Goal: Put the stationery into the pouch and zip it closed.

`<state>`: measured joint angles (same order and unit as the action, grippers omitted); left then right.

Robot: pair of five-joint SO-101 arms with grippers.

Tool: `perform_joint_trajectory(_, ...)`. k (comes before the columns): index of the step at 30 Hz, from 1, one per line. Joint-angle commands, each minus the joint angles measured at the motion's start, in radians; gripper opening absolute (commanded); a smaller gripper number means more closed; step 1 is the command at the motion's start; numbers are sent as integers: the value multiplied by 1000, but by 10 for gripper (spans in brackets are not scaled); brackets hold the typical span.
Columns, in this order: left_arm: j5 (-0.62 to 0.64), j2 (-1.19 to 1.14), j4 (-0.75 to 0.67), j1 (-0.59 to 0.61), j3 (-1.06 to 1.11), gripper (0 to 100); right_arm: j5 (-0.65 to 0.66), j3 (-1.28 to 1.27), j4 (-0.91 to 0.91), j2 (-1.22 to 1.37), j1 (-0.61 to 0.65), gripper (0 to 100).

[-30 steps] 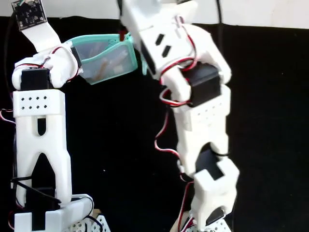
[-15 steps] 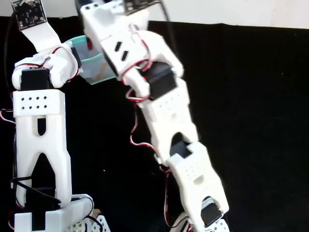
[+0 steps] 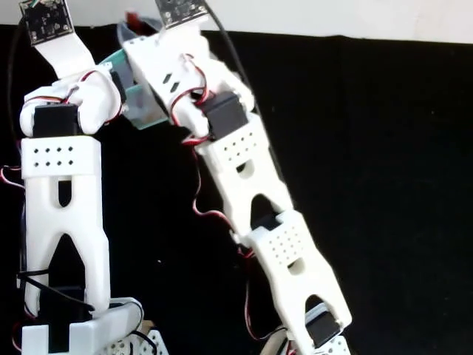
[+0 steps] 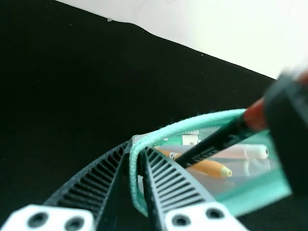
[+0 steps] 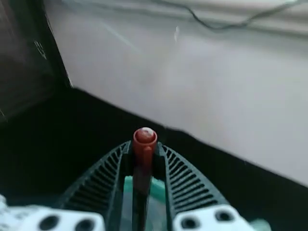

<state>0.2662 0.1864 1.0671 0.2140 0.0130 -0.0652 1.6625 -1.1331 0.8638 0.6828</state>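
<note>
While your R gripper [image 5: 144,149] is clamped on red-capped black pen [image 4: 215,139], pen tip pokes into teal pouch [image 4: 192,124]. L gripper [image 4: 137,148] pinches pouch rim tight. Orange pen [image 4: 211,168], white pen [image 4: 245,153] lie inside. Step: dropping pen in. Next you prob. open R, back out, then zip.

Pouch [image 3: 145,109] mostly occl.; pen [image 5: 144,144] btm cropped.

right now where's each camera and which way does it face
High view: fixed above, looking down at the black table; both white arms show.
Left wrist view: wrist-mounted, looks along the left hand, shut on the teal-edged clear pouch.
Right wrist view: wrist-mounted, looks along the right hand, shut on the red-capped black pen.
Both wrist views share pouch and pen.
</note>
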Motion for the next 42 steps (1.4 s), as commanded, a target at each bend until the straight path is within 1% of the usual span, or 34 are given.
perform_joint_trajectory(1, 8, -10, -6, 5, 4, 7, 2, 105, -101, -76, -33, 8)
perform_joint_trajectory(7, 8, -10, -6, 5, 4, 7, 2, 105, -228, -101, -18, 25)
perform_joint_trajectory(8, 8, -10, -6, 5, 4, 7, 2, 105, -245, -102, -15, 51)
perform_joint_trajectory(12, 8, -12, -6, 5, 4, 7, 2, 105, -272, -102, 7, 229)
perform_joint_trajectory(14, 8, -12, -6, 5, 4, 7, 3, 107, -265, -104, 8, 265)
perform_joint_trajectory(22, 9, -12, -6, 4, 4, 7, 3, 105, -254, -251, -2, 266)
perform_joint_trajectory(30, 11, -2, -6, -1, -4, 7, 2, 105, -272, -381, -130, 266)
perform_joint_trajectory(36, 14, 1, 3, -19, -45, 7, 3, 105, -407, -403, -251, 266)
perform_joint_trajectory(39, 63, 1, 48, -45, -111, 7, 3, 105, -489, -401, -294, 266)
perform_joint_trajectory(42, 74, 1, 97, -67, -174, 7, 5, 105, -561, -401, -320, 266)
